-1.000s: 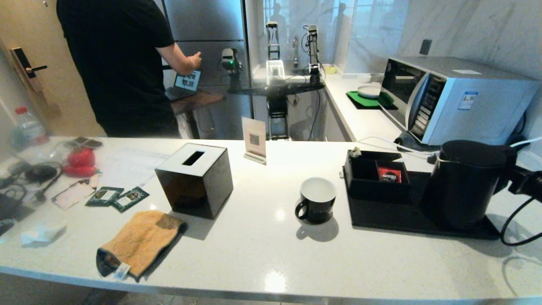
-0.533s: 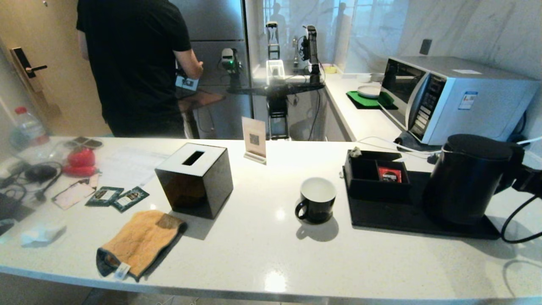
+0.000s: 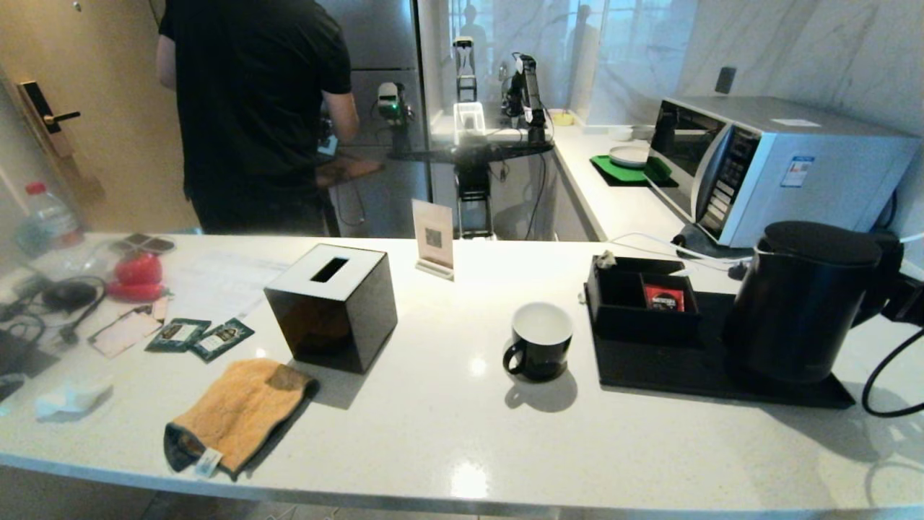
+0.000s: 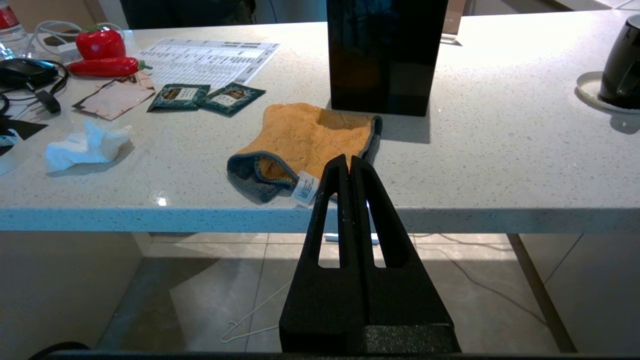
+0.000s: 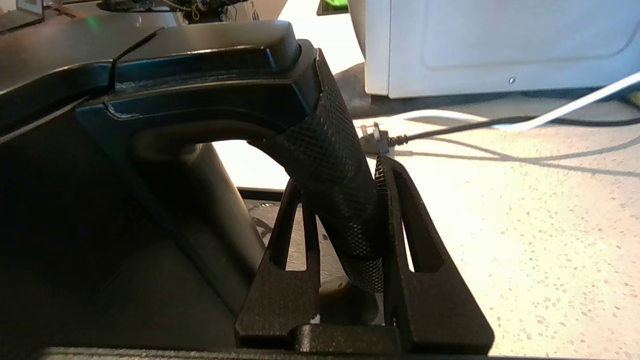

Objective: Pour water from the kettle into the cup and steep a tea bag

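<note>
Right tool (image 5: pixel 345 225): clamped on kettle (image 3: pixel 801 303) handle; cup (image 3: pixel 541 341) lies across the worktop, beyond the kettle body, toward the robot's left

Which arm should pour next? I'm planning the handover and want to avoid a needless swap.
The right. Its gripper is clamped on the kettle handle, right of the cup. The left gripper is shut above the counter edge, far from both.

Bright overhead glare, blurred left edge
</note>
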Motion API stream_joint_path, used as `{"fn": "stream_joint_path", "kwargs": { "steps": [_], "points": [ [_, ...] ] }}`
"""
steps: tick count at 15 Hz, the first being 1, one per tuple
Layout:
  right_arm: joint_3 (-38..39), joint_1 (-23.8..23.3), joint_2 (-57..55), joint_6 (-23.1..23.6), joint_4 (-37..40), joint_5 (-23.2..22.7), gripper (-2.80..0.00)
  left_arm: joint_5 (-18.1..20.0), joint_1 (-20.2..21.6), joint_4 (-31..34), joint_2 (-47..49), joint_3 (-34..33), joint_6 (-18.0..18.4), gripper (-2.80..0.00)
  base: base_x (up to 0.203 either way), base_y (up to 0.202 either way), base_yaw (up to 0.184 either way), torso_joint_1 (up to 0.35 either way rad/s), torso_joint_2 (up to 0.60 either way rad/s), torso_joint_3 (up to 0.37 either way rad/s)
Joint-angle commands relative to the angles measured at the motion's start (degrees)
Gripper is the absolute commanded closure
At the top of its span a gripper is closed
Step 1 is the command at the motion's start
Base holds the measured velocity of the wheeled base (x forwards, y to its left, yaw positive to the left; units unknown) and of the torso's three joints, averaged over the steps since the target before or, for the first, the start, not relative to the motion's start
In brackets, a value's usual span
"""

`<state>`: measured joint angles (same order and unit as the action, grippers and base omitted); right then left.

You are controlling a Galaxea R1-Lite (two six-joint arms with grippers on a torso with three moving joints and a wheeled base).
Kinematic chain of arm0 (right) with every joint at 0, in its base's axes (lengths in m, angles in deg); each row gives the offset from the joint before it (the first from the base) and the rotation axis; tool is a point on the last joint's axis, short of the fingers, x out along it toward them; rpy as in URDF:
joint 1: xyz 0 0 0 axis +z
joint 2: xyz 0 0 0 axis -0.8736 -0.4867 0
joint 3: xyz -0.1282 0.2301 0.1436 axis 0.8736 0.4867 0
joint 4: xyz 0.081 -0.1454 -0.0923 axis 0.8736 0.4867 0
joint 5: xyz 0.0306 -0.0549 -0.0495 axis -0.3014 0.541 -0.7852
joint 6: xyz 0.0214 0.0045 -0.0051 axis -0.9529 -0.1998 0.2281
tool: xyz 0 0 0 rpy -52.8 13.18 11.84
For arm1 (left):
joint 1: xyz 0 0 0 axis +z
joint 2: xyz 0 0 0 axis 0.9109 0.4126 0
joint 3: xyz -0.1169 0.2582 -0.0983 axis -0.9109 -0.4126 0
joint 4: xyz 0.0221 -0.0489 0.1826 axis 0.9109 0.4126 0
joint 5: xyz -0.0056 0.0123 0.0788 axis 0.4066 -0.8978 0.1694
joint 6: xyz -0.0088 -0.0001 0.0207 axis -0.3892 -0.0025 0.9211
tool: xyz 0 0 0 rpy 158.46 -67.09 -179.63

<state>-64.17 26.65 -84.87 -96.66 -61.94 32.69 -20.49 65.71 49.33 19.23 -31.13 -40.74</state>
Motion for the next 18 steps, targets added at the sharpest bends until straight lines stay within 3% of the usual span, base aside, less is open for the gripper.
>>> {"fn": "stream_joint_path", "kwargs": {
  "steps": [1, 13, 18],
  "points": [
    [1.6, 1.2, 3.4, 0.0, -0.4, 0.3, 0.00, 0.0, 0.0, 0.0, 0.0, 0.0, 0.0, 0.00, 0.000, 0.000, 0.000, 0.000, 0.00, 0.000],
    [11.4, 6.1, 14.9, 0.2, 0.2, 4.0, 0.00, 0.0, 0.0, 0.0, 0.0, 0.0, 0.0, 0.00, 0.000, 0.000, 0.000, 0.000, 0.00, 0.000],
    [14.0, 9.3, 19.2, 4.3, 5.2, 7.9, 0.00, 0.0, 0.0, 0.0, 0.0, 0.0, 0.0, 0.00, 0.000, 0.000, 0.000, 0.000, 0.00, 0.000]
  ]
}}
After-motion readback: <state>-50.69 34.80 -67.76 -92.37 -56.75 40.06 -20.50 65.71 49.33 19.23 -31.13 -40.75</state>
